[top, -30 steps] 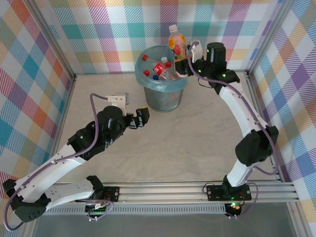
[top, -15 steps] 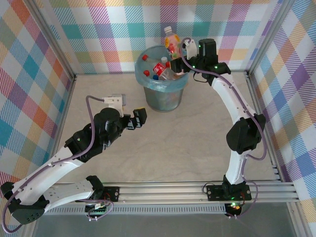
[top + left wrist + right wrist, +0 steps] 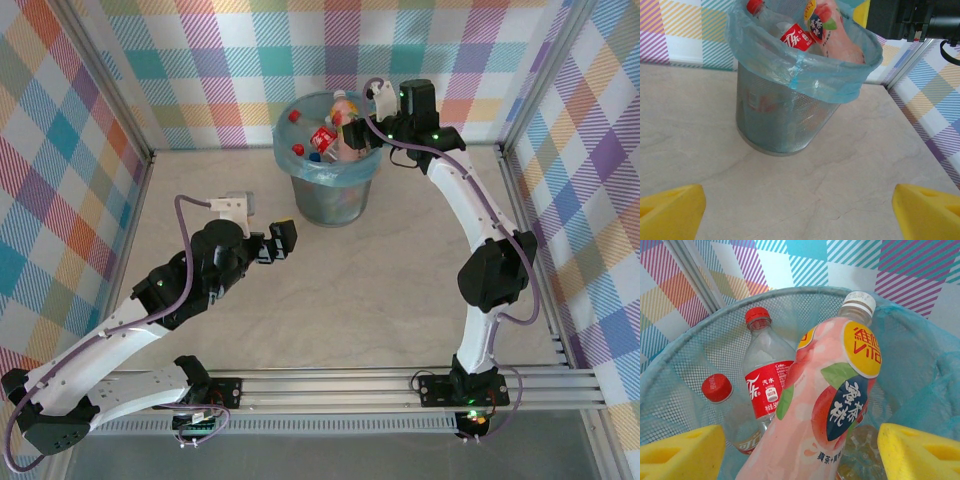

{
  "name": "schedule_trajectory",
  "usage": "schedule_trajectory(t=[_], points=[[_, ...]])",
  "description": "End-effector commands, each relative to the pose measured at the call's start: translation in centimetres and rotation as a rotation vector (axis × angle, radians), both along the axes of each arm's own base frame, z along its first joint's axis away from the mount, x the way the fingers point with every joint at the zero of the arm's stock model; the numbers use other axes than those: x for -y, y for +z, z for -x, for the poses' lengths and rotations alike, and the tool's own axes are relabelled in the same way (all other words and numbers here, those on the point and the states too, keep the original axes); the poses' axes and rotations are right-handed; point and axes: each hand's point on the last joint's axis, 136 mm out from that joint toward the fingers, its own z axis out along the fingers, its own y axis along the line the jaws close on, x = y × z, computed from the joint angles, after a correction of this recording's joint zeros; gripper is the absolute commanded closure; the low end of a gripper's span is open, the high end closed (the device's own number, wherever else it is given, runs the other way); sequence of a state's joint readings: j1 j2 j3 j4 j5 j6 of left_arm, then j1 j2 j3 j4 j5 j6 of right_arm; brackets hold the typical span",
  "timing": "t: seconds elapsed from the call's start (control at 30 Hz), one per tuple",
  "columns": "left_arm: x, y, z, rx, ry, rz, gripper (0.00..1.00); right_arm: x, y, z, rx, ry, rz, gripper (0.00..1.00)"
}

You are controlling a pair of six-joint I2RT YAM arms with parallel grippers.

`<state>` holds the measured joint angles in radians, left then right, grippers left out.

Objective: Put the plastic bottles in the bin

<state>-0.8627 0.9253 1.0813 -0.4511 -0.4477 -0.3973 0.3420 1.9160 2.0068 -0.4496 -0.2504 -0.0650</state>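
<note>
Pink peach-label bottle (image 3: 825, 405), white cap, stands tilted inside the bin (image 3: 685, 365) beside two red-capped bottles (image 3: 765, 375), between the spread, non-gripping fingers of the right claw (image 3: 800, 452) at the bin's rim; left claw (image 3: 800, 212), wide open and empty, over the desk (image 3: 840, 165) near the bin.

Pale marbled table (image 3: 380, 270) carries the bag-lined mesh bin (image 3: 335, 200), standing upright near the back wall.

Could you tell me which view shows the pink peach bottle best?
Right wrist: the pink bottle is close, cap and label clear. Left wrist crops its top at the bin; top external shows it small.
</note>
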Motion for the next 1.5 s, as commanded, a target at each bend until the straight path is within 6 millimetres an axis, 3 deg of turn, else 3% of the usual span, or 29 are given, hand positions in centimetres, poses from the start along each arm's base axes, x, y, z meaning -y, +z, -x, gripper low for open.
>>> schedule_trajectory(t=[0.0,0.23,0.43,0.6,0.8,0.93,1.03,1.2,1.33,1.47], points=[[-0.2,-0.7,0.2,-0.012,0.01,-0.015,0.04,-0.4,2.1,0.8,0.046,0.023,0.002,0.2],[-0.3,-1.2,0.0,-0.02,0.021,-0.025,0.04,-0.5,-0.1,-0.1,0.02,0.033,0.057,0.25],[0.1,-1.5,-0.3,-0.03,0.023,-0.033,0.04,-1.9,-1.6,-1.4,-0.035,0.081,0.052,0.41],[0.2,-1.5,-0.4,-0.034,0.023,-0.037,0.04,-3.4,-4.5,-2.2,-0.128,0.142,0.087,0.52],[0.0,-1.6,-0.5,-0.041,0.03,-0.052,0.04,-3.9,-7.1,-2.1,-0.227,0.163,0.095,0.55],[0.0,-1.6,-0.6,-0.046,0.033,-0.061,0.04,-3.9,-6.8,-1.9,-0.223,0.164,0.094,0.53],[-0.2,-1.5,-0.7,-0.042,0.04,-0.062,0.04,-4.0,-4.5,-1.4,-0.187,0.166,0.07,0.48],[-1.6,-0.7,-0.8,-0.011,0.089,-0.081,0.04,-3.7,3.5,0.4,-0.023,0.161,-0.002,0.44],[-3.4,-0.2,-0.5,0.019,0.139,-0.105,0.04,-2.3,10.3,3.5,0.125,0.148,-0.042,0.4],[-5.2,0.0,-0.3,0.043,0.192,-0.123,0.04,-0.6,13.7,6.9,0.206,0.13,-0.053,0.39]])
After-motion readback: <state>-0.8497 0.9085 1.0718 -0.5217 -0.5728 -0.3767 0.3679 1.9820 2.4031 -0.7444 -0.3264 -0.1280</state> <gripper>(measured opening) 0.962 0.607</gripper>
